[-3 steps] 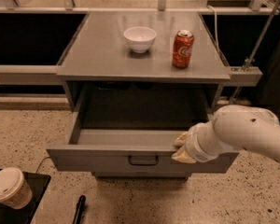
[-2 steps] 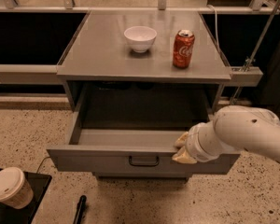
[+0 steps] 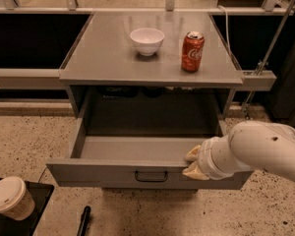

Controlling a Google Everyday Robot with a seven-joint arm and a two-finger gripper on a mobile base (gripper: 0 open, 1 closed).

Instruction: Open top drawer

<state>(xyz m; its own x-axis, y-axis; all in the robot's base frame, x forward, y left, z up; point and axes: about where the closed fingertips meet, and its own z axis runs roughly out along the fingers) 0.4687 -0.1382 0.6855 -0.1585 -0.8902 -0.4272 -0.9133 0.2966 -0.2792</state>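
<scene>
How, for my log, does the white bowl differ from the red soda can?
The white bowl is low and wide, the red soda can taller, narrower. Bowl plain, can lettered. Both stand on the grey cabinet top. The gripper is at the front of the open top drawer.

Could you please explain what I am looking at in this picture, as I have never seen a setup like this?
The white tube at right is the robot's one arm. Its gripper sits at the front rim of the top drawer, to the right of the dark handle. The drawer is pulled out. One camera looks down on it all from the front. On the cabinet top stand a white bowl and a red soda can. A lidded paper cup sits at lower left.
</scene>
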